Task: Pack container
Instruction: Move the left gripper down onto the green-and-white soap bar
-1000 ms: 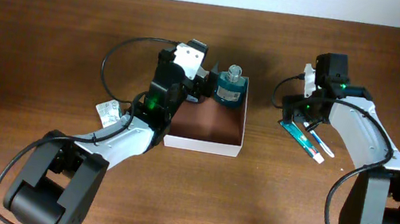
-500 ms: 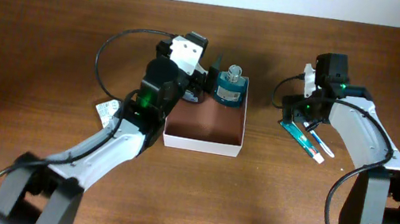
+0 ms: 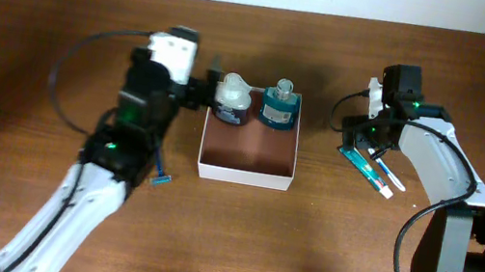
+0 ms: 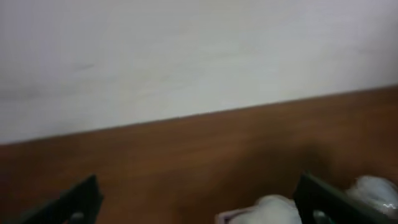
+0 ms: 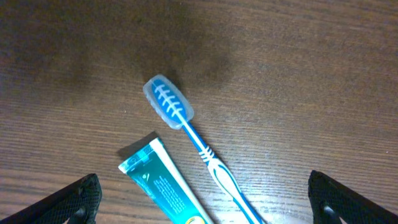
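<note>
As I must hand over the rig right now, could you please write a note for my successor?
Left end effector: open, empty, by the container's far-left corner.
Right end effector: open, empty, above the toothbrush and toothpaste on the table.
Done: teal bottle and pale bottle stand in the container.
Left: toothbrush, toothpaste, perhaps the small blue item on the table.

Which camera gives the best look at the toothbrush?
The right wrist view: the toothbrush lies close up, its capped head and blue-white handle clear beside the toothpaste tube. Overhead it is tiny, partly under the right arm. The left wrist view misses it.
</note>
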Tool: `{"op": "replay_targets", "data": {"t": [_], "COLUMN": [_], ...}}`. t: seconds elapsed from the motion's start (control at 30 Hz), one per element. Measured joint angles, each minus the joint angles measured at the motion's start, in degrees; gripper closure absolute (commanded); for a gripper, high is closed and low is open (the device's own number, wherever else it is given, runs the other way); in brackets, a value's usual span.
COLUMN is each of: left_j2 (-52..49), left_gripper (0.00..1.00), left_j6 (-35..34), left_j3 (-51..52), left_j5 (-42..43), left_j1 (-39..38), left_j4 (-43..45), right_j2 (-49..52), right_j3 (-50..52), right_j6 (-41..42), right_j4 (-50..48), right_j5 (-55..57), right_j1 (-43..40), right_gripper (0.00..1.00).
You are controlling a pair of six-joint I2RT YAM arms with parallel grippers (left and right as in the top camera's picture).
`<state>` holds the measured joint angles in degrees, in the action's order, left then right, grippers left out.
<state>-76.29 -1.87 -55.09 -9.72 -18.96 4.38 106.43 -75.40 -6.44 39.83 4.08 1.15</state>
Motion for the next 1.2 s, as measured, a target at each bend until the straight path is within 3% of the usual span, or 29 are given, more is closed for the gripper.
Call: {"op": "replay_targets", "data": {"t": [0.23, 0.4, 0.9, 1.2], "left_j2": [2.95, 0.79, -5.9, -11.5], "left_gripper": [0.01, 0.01, 0.01, 0.01], "left_j6": [-7.23, -10.86, -12.57, -16.24], "left_j3": [-0.28, -0.26, -0.26, -0.26], "left_j5": [-1.38, -1.66, 6.1, 3.85], "left_j1": [7.48, 8.87, 8.85, 9.2], "left_j4": [-21.33, -30.14, -32.26, -36.61], "right_j2": [0.0, 0.0, 0.0, 0.0], "right_j3": [0.0, 0.0, 0.0, 0.0], "right_j6": [-0.02, 0.02, -0.02, -0.02], "right_j4": [0.0, 0.02, 0.0, 0.0], "right_j5": [0.0, 0.0, 0.0, 0.0], "right_j1": [0.0, 0.0, 0.0, 0.0], "right_gripper": [0.01, 0.01, 0.01, 0.02]}}
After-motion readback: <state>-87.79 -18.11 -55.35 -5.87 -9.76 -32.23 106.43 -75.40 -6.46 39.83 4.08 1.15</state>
